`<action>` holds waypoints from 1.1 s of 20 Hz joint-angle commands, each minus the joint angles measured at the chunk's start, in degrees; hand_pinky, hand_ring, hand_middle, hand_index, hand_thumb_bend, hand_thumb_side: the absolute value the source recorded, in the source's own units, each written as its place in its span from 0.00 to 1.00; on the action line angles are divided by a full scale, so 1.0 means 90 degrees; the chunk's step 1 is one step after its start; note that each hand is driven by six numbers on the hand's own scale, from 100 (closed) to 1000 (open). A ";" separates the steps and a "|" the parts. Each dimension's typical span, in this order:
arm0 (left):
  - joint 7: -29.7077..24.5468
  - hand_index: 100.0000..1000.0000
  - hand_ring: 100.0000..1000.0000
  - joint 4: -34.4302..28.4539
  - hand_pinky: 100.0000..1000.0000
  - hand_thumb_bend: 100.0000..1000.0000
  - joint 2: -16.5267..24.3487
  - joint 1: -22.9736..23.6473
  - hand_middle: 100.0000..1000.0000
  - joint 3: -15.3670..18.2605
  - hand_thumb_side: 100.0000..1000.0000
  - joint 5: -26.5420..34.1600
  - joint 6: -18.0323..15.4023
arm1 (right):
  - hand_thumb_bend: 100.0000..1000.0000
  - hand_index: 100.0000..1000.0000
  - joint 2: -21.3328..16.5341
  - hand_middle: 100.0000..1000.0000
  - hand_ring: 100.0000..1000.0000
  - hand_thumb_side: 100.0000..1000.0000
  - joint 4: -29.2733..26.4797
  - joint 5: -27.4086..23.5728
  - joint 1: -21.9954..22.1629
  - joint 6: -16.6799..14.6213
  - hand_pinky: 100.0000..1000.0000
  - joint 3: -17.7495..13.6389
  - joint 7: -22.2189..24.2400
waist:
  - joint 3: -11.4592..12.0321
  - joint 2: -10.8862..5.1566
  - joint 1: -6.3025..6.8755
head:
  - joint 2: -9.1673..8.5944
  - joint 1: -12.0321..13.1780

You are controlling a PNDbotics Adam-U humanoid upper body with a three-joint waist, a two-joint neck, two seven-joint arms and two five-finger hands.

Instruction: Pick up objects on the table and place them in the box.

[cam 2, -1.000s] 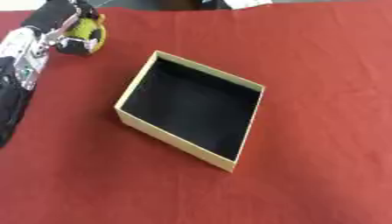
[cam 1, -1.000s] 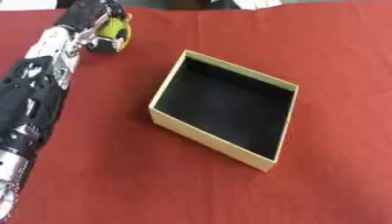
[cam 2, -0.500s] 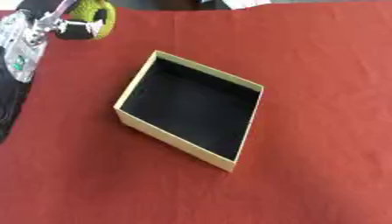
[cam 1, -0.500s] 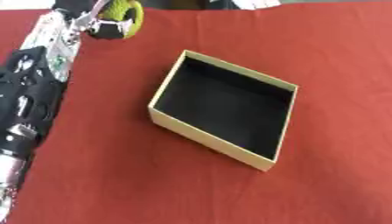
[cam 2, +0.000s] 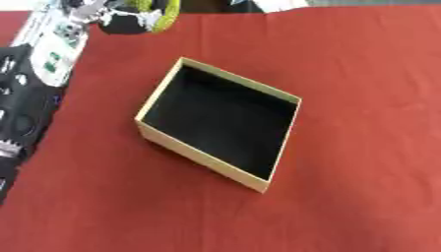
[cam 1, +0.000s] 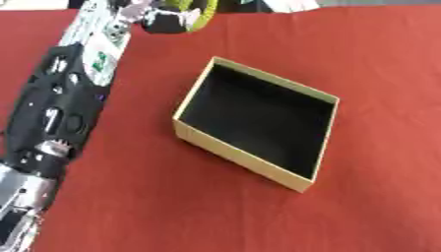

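My left arm runs up the left side of both views. At the top left, my left hand [cam 1: 155, 15] has its fingers curled round a yellow-green and black object [cam 1: 196, 14], held above the red table. The object looks round, with a yellow-green rim and a dark middle; part of it is cut off by the top edge. An open tan cardboard box [cam 1: 250, 160] with a black inside sits at the centre of the table, turned askew, with nothing in it. The hand is up and to the left of the box's far corner. My right hand shows in neither view.
A red cloth covers the table [cam 1: 379, 69]. Pale things [cam 2: 280, 5] lie beyond the table's far edge at the top. Open red cloth lies to the right of the box and in front of it.
My left hand has risen and moved mostly right, carrying the yellow-green object up off the table. The box has not moved.
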 commanded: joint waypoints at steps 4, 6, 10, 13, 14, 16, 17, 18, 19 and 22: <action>-0.0393 0.64 0.52 -0.0421 0.48 0.00 -0.0246 0.0143 0.46 -0.0378 0.00 0.0107 -0.0342 | 0.03 0.75 -0.0131 0.57 0.68 0.50 -0.0117 0.0044 -0.0091 -0.0031 0.75 -0.0113 -0.0061 | -0.0010 -0.0181 -0.0018 | 0.0049 -0.0071; -0.0493 0.64 0.52 -0.0471 0.48 0.00 -0.0307 0.0253 0.46 -0.0494 0.00 0.0095 -0.0461 | 0.03 0.75 -0.0143 0.57 0.68 0.50 -0.0117 0.0058 -0.0068 -0.0030 0.75 -0.0134 -0.0087 | -0.0002 -0.0173 -0.0011 | 0.0055 -0.0112; -0.0710 0.64 0.52 -0.0480 0.48 0.00 -0.0403 0.0407 0.46 -0.0752 0.00 0.0056 -0.0717 | 0.03 0.75 -0.0167 0.56 0.68 0.50 -0.0117 0.0076 -0.0037 -0.0021 0.75 -0.0144 -0.0113 | 0.0015 -0.0170 0.0008 | 0.0075 -0.0163; -0.0799 0.64 0.52 -0.0371 0.48 0.00 -0.0418 0.0449 0.47 -0.0886 0.00 -0.0032 -0.0866 | 0.03 0.75 -0.0179 0.56 0.68 0.50 -0.0117 0.0082 -0.0029 -0.0020 0.75 -0.0141 -0.0116 | 0.0025 -0.0180 0.0025 | 0.0080 -0.0177; -0.0812 0.64 0.52 -0.0312 0.48 0.00 -0.0432 0.0466 0.47 -0.0915 0.00 -0.0087 -0.0905 | 0.03 0.75 -0.0180 0.56 0.68 0.50 -0.0117 0.0083 -0.0028 -0.0020 0.75 -0.0139 -0.0116 | 0.0027 -0.0181 0.0027 | 0.0083 -0.0181; -0.0822 0.64 0.53 -0.0186 0.48 0.00 -0.0471 0.0517 0.47 -0.0961 0.00 -0.0198 -0.0978 | 0.03 0.75 -0.0181 0.56 0.68 0.50 -0.0117 0.0085 -0.0025 -0.0021 0.75 -0.0138 -0.0115 | 0.0030 -0.0179 0.0029 | 0.0088 -0.0195; -0.0822 0.64 0.53 -0.0135 0.48 0.00 -0.0495 0.0547 0.47 -0.0983 0.00 -0.0253 -0.1015 | 0.03 0.74 -0.0184 0.56 0.68 0.50 -0.0117 0.0087 -0.0018 -0.0021 0.75 -0.0140 -0.0118 | 0.0033 -0.0175 0.0030 | 0.0095 -0.0206; -0.0821 0.64 0.53 -0.0096 0.48 0.00 -0.0522 0.0573 0.47 -0.1000 0.00 -0.0301 -0.1047 | 0.03 0.74 -0.0186 0.56 0.68 0.50 -0.0117 0.0089 -0.0010 -0.0018 0.75 -0.0143 -0.0123 | 0.0037 -0.0173 0.0030 | 0.0104 -0.0214; -0.0822 0.64 0.53 -0.0068 0.48 0.00 -0.0554 0.0602 0.47 -0.1017 0.00 -0.0343 -0.1077 | 0.03 0.74 -0.0186 0.56 0.68 0.50 -0.0117 0.0090 -0.0005 -0.0016 0.75 -0.0143 -0.0126 | 0.0042 -0.0169 0.0030 | 0.0115 -0.0223; -0.0869 0.65 0.53 0.0013 0.48 0.00 -0.0645 0.0683 0.48 -0.1073 0.00 -0.0461 -0.1151 | 0.03 0.74 -0.0178 0.56 0.68 0.50 -0.0117 0.0090 -0.0009 -0.0015 0.75 -0.0135 -0.0121 | 0.0050 -0.0157 0.0026 | 0.0141 -0.0249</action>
